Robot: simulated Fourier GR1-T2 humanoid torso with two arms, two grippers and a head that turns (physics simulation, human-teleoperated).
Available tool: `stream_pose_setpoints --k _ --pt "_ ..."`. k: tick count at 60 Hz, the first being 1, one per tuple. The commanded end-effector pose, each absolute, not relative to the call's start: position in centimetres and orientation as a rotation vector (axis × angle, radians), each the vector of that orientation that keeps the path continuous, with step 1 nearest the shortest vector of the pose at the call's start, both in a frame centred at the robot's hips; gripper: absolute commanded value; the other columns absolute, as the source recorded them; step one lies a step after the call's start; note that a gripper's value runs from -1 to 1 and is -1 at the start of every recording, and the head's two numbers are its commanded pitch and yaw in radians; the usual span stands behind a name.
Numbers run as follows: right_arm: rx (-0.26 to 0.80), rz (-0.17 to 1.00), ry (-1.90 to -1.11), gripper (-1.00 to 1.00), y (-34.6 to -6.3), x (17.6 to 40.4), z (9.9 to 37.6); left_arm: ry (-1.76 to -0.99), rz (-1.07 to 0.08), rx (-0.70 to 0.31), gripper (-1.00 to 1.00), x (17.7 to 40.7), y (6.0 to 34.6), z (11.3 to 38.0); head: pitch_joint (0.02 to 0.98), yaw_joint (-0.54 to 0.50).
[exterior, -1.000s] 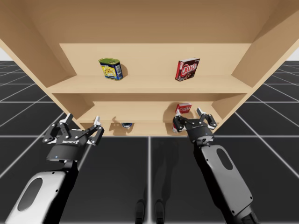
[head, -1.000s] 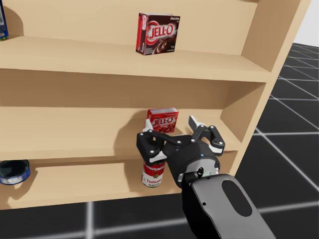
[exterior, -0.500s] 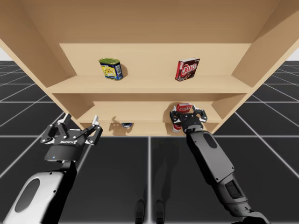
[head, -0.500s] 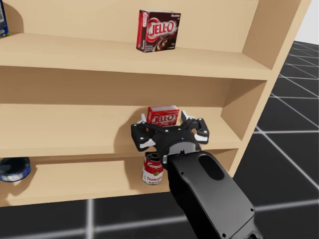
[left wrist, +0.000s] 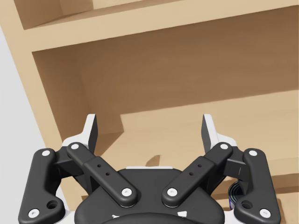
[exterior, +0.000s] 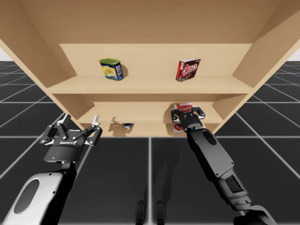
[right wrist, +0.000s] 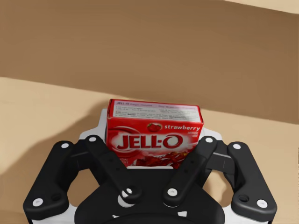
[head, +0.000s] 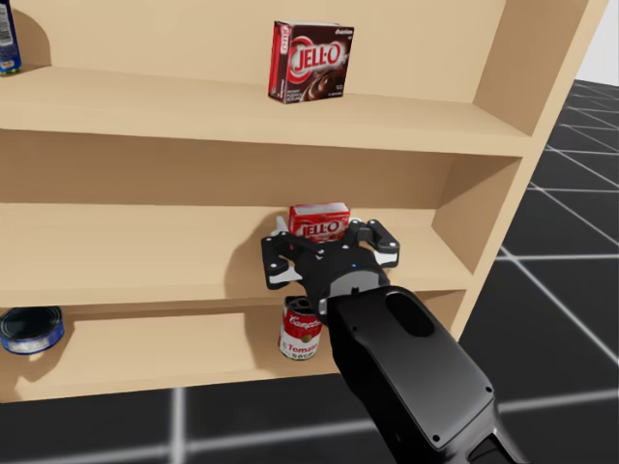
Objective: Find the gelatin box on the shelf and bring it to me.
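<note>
Red gelatin box (right wrist: 154,135), white lettering; tan shelf (head: 145,251); red-white can (head: 299,333).

The right gripper (head: 324,242) has been raised and advanced from in front of the red-and-white can (head: 300,336) to the red box (head: 319,220) on the middle shelf (head: 135,256), and the right arm has been extended further. The left gripper (exterior: 70,133) has been shifted slightly leftward. The head has been turned slightly.

a simulator's bare stage, not a real room: a plain wooden shelf unit (exterior: 150,84) on a black grid floor (exterior: 126,178), stocked pantry-like with a yellow-and-blue squarish can (exterior: 111,69) at 11 o'clock and a dark red box (exterior: 188,70) at 1 o'clock.
</note>
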State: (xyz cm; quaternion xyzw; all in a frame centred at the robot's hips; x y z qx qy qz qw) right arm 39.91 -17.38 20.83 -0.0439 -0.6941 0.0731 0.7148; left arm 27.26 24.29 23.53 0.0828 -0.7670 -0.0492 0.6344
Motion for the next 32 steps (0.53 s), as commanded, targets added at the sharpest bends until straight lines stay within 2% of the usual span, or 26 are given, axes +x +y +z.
stream_pose_setpoints --k 1,13,32 --pt "-0.165 0.079 -1.525 1.00 -18.6 39.0 20.3 -1.754 -0.114 0.189 -1.00 27.3 24.3 23.5 0.564 -0.27" --pt "-0.194 0.092 -1.575 0.97 -19.9 35.9 21.7 -1.753 -0.114 0.191 -1.00 27.3 24.2 23.5 0.561 -0.27" --pt "-0.203 0.108 -1.663 0.97 -20.9 28.7 23.1 -1.752 -0.122 0.192 -1.00 27.4 24.0 23.4 0.559 -0.28"
